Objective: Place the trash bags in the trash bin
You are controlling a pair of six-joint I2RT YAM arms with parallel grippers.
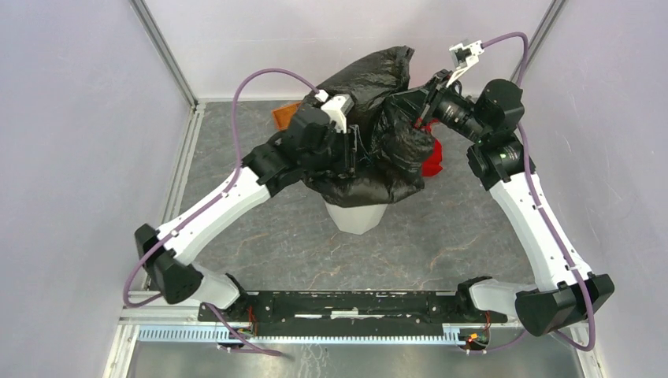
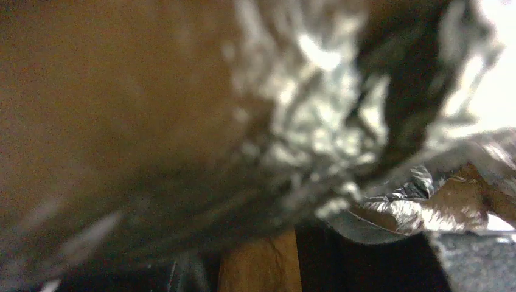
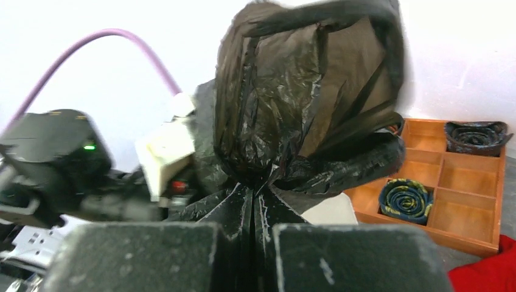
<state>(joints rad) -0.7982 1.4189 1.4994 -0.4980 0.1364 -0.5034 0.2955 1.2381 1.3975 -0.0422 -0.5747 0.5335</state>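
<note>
The glossy black trash bag (image 1: 376, 150) is draped over the top of the white trash bin (image 1: 358, 214), with only the bin's base showing below it. My right gripper (image 1: 420, 116) is shut on a gathered fold of the bag (image 3: 304, 91), its fingertips (image 3: 240, 207) pressed together on the plastic. A white piece of bin rim (image 3: 328, 210) shows behind. My left gripper (image 1: 356, 153) is pressed into the bag's left side, fingers hidden. The left wrist view is filled with blurred crinkled bag (image 2: 316, 121).
An orange-brown compartment tray (image 3: 468, 182) holds rolled ties (image 3: 404, 199) behind the bin; its corner shows in the top view (image 1: 285, 116). A red cloth (image 1: 431, 157) lies right of the bin. The left arm's wrist (image 3: 61, 158) is close to my right gripper.
</note>
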